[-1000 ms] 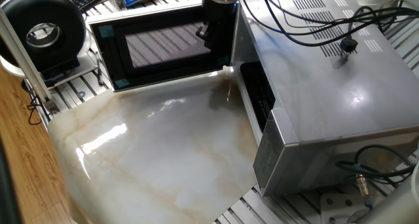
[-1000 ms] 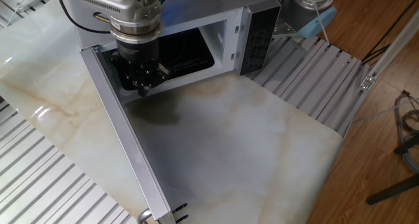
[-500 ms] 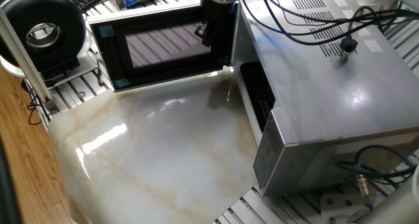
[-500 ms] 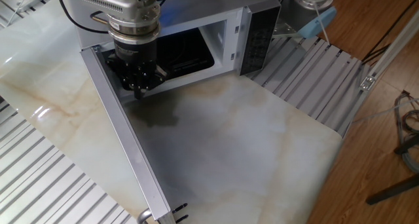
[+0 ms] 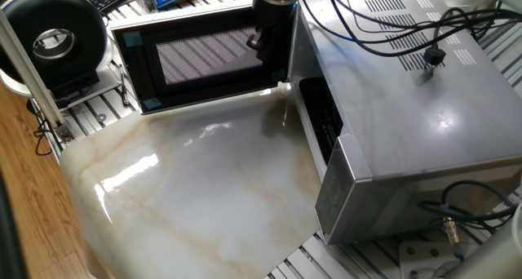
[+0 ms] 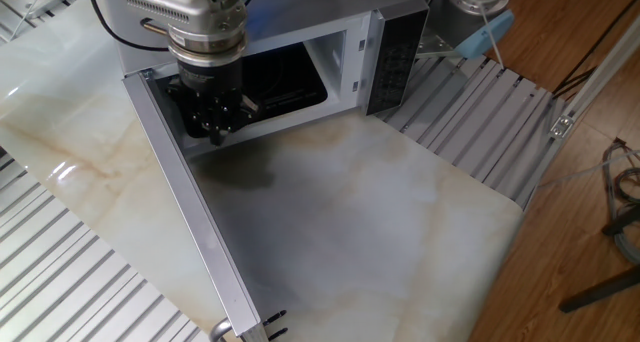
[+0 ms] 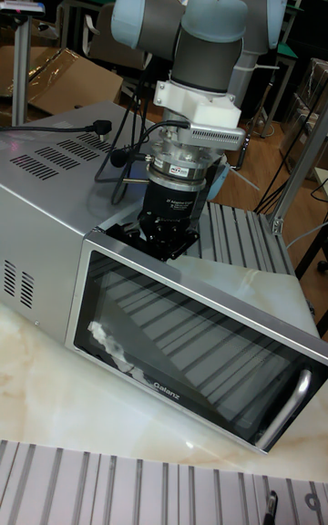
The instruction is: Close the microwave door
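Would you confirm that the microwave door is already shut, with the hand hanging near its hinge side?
Not quite: the microwave door stands wide open, as the other fixed view shows, exposing the dark cavity. The hand does hang near its hinge side.

Brushed silver metal microwave (image 5: 408,108), glossy glass microwave door (image 7: 196,356), polished marble-look table (image 5: 196,205)

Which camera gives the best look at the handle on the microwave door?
The tall fixed view: the handle, a vertical silver bar, shows in full on the door's black glass front. One fixed view sees only the door's inner mesh side, so the handle is hidden. The other fixed view catches just its tip at the bottom edge.
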{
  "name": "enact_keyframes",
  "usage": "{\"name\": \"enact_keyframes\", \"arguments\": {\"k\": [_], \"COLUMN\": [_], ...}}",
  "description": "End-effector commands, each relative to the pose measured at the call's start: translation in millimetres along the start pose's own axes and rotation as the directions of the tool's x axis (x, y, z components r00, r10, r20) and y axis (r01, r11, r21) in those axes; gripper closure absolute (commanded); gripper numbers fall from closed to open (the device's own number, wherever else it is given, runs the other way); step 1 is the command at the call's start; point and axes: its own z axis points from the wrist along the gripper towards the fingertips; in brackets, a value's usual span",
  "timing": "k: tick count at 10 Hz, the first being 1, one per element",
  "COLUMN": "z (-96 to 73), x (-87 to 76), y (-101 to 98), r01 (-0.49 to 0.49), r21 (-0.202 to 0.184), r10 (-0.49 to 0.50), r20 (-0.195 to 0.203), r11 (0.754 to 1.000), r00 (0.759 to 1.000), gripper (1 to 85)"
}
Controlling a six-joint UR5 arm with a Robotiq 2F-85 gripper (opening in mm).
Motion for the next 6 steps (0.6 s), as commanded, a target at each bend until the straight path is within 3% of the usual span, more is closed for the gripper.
{"name": "enact_keyframes", "arguments": {"k": [1, 4, 6], "z": [-1.2, -1.2, -22.1], "x": [1.8, 0.7, 9.2], "y": [-0.3, -1.9, 2.6], "r01": [-0.006, -0.002, -0.009], "r21": [-0.002, 0.004, -0.006], "r10": [0.006, 0.002, 0.008], "r20": [-0.006, -0.002, -0.037], "r11": [1.0, 1.0, 1.0], "r00": [1.0, 1.0, 0.999], "gripper": [84.7, 84.7, 84.7]}}
